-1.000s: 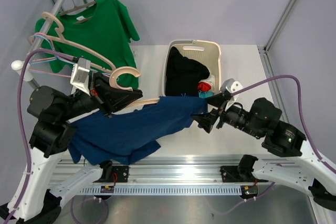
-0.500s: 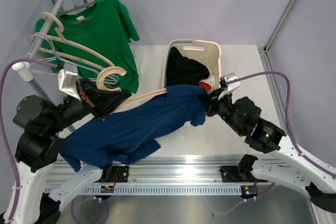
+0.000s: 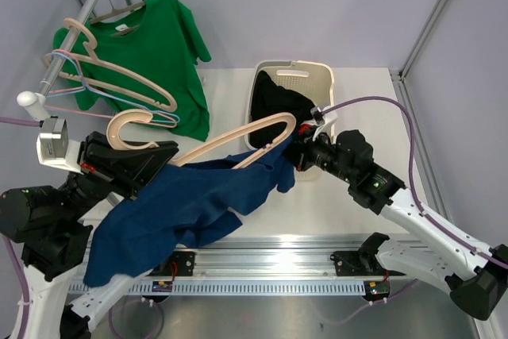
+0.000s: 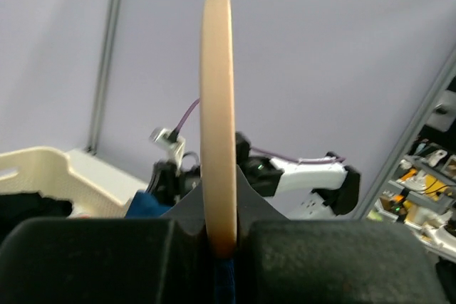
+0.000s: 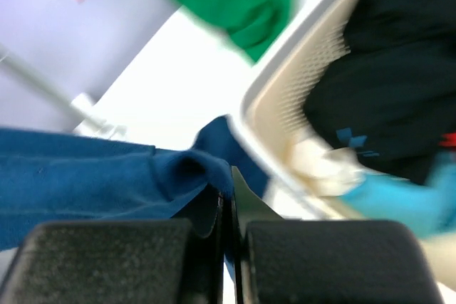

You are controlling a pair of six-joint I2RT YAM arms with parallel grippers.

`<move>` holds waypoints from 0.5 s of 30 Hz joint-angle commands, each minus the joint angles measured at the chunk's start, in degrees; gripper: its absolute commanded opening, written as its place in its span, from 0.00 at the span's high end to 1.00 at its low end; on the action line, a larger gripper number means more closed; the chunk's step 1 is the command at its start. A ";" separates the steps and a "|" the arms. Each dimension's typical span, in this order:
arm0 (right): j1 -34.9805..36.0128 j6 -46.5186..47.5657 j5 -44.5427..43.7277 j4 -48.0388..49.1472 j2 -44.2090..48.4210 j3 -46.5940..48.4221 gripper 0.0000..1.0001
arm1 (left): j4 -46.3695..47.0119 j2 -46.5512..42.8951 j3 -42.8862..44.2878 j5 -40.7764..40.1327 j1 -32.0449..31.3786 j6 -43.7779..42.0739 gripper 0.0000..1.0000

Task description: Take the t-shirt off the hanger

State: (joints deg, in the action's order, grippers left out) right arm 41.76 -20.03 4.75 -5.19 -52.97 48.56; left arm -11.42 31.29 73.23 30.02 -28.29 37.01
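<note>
A blue t-shirt [image 3: 182, 204] droops from a wooden hanger [image 3: 262, 134] whose right arm sticks out bare above the cloth. My left gripper [image 3: 169, 155] is shut on the hanger just below its hook. In the left wrist view the hanger [image 4: 216, 105] stands edge-on between the shut fingers of that gripper [image 4: 224, 243]. At the shirt's right end, beside the basket, my right gripper [image 3: 292, 153] is shut on the fabric. The right wrist view shows a fold of the t-shirt [image 5: 92, 176] pinched in the right gripper [image 5: 229, 208].
A cream laundry basket [image 3: 324, 77] with dark clothes stands at the back, close behind the right gripper. On the rack rail [image 3: 75, 25] at the back left hang a green t-shirt [image 3: 155, 45] and several bare hangers [image 3: 119, 77]. The table's metal front rail [image 3: 270, 263] runs along the near edge.
My right gripper shut on the shirt's right end and moved left toward the basket. The left arm drew the hanger back to the left, and the hanger's right arm has come bare.
</note>
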 commanded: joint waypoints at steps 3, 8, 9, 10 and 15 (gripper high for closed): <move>-0.89 -3.87 16.77 8.96 -0.03 -1.09 1.00 | 24.94 1.76 -3.70 2.06 0.08 11.14 1.00; -0.98 -6.68 18.88 11.94 0.68 -1.80 1.00 | 36.16 2.73 -8.61 -0.57 0.08 15.27 1.00; -0.89 -7.30 20.37 13.00 -0.02 -1.80 1.00 | 38.73 2.81 -9.85 -1.45 0.08 15.89 1.00; -0.37 -7.82 21.60 13.88 -1.85 -1.71 1.00 | 40.84 2.99 -11.08 -3.02 0.08 17.72 1.00; 2.19 -7.83 19.24 15.65 -4.94 -1.10 1.00 | 51.67 7.63 -14.17 -4.18 0.08 20.99 1.00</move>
State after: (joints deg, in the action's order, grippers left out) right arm 42.76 -26.61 22.55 6.42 -56.73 46.89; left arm 27.46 36.12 58.92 28.88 -28.29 54.02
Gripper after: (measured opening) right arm 0.011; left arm 0.050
